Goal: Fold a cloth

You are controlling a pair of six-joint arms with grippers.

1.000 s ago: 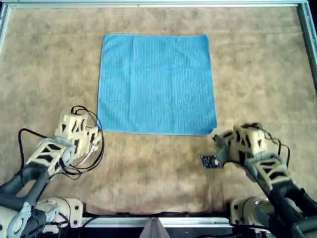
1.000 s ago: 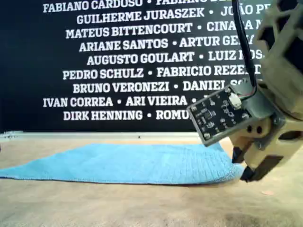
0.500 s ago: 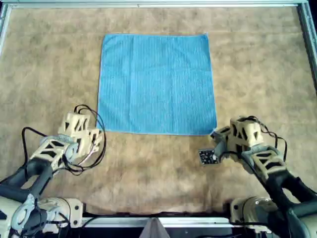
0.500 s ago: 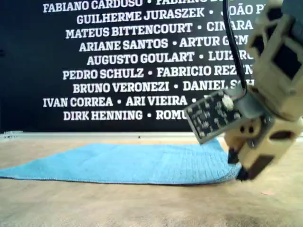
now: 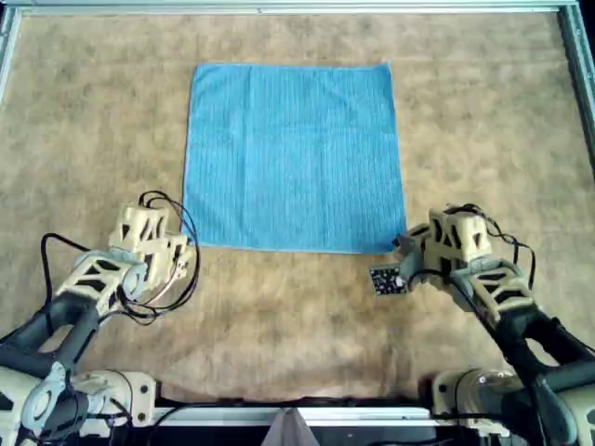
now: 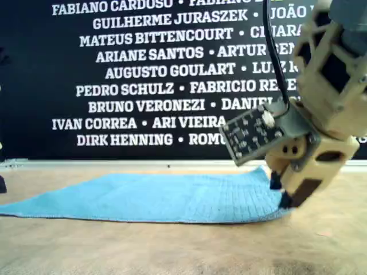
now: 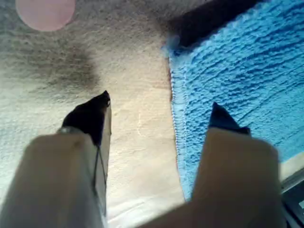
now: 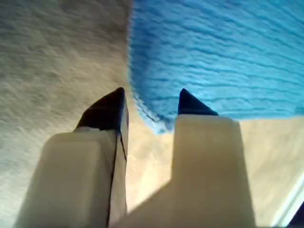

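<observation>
The light blue cloth (image 5: 294, 153) lies flat and spread out on the brown table, a low blue sheet (image 6: 160, 197) in the exterior view. My left gripper (image 5: 182, 242) is open at the cloth's near corner on the overhead view's left. In its wrist view, the left gripper (image 7: 160, 102) has one finger over bare table and the other over the cloth's edge (image 7: 237, 61). My right gripper (image 5: 406, 249) is open at the near corner on the overhead view's right. The right gripper (image 8: 151, 92) straddles that corner of cloth (image 8: 213, 47), low to the table (image 6: 281, 193).
The brown matted table (image 5: 279, 316) has a metal frame (image 5: 578, 56) along its far and right edges in the overhead view. A black banner (image 6: 143, 74) with white names stands behind the table. A small circuit board (image 5: 388, 279) sticks out from the right wrist.
My right gripper has moved in from the near side to the cloth's corner and come lower. My left gripper has crept slightly toward its corner. The cloth has not moved.
</observation>
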